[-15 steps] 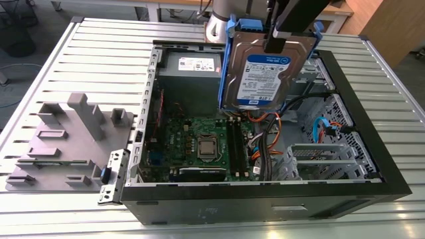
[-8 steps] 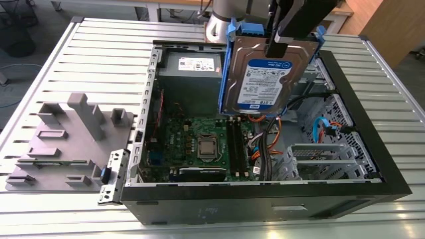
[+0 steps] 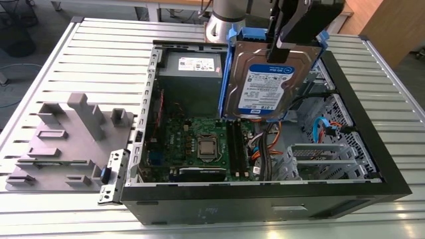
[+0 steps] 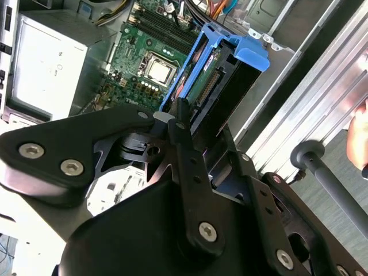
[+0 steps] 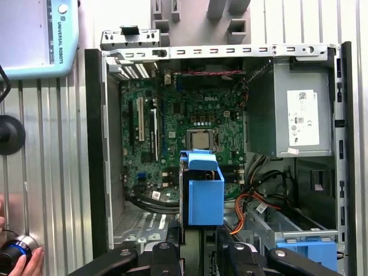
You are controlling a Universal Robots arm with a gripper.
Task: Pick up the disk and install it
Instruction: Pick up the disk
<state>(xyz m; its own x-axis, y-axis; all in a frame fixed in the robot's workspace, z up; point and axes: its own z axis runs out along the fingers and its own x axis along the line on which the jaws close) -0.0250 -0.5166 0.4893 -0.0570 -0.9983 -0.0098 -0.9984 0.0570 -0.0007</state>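
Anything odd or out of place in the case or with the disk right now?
Nothing looks damaged or spilled. The gripper is shut on the disk, which hangs on edge above the open case, not seated in any bay. One thing stands out: a person's hand is close beside the case in the first wrist view.

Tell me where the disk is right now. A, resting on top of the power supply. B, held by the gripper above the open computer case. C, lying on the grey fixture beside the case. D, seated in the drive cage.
B: in the exterior view the gripper is shut on the disk, which hangs upright over the open computer case.
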